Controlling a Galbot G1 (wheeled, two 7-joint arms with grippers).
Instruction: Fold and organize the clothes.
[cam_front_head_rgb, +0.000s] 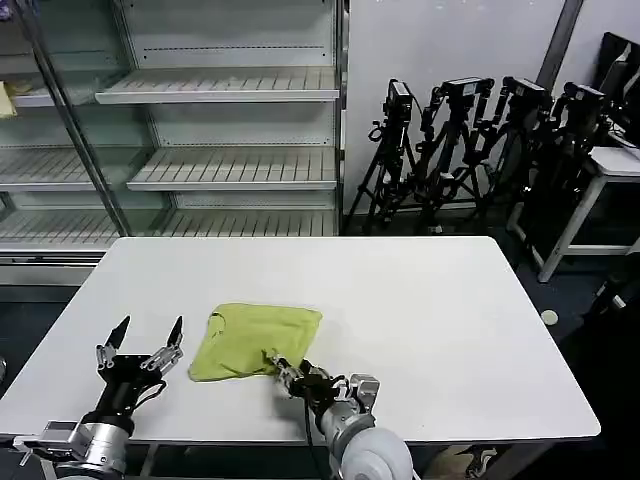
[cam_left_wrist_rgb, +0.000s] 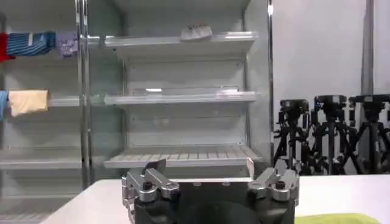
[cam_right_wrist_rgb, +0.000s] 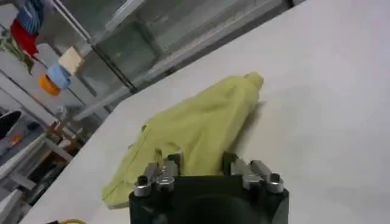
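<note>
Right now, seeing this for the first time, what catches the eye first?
A lime yellow-green shirt, loosely folded, lies near the front edge of the white table. The right gripper sits at its near edge, apparently pinching the cloth, while the left gripper hovers open beside it.

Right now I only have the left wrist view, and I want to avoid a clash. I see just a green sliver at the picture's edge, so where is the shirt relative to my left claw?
Observer: The shirt lies bunched in a rough square on the white table. It is just to the right of the left claw, which hovers open and apart from it.
Operator: And the right arm?
Observer: The right claw is at the shirt's near right corner.
Operator: Does the shirt hang over the table's edge?
Observer: No, it sits in the table's near left part, wholly on the top.
</note>
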